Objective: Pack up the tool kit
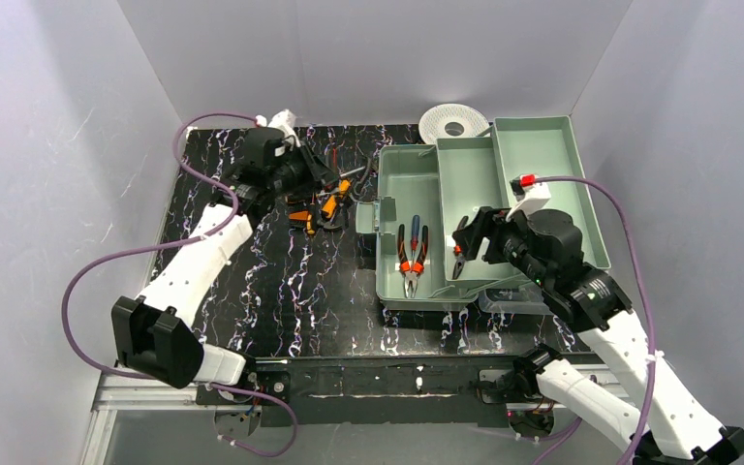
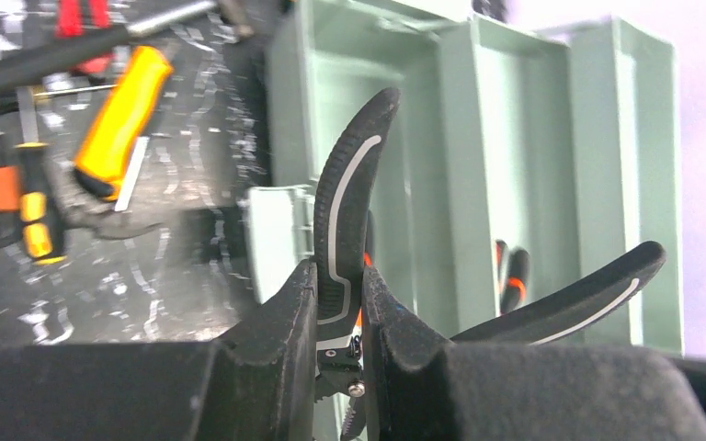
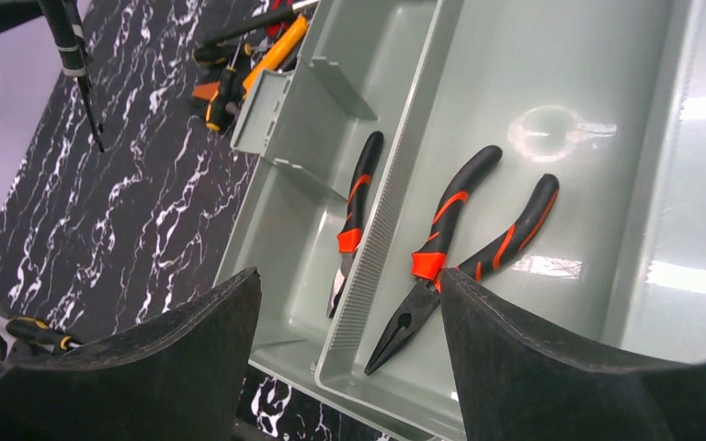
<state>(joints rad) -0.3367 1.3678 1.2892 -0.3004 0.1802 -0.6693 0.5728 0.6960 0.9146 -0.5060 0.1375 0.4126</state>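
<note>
Gripping black pliers (image 2: 347, 184) bound for the box (image 1: 542, 131), the left tool (image 2: 340, 280) sits upper left in the top view; the right tool (image 3: 349, 276) hangs open.

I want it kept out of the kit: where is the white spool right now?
In the top view, the white spool lies on the table at its far edge, right of centre, just behind the pale-green box's back rim.

Open pale-green box (image 1: 465, 184), 2 pliers (image 1: 411, 254) inside
</note>
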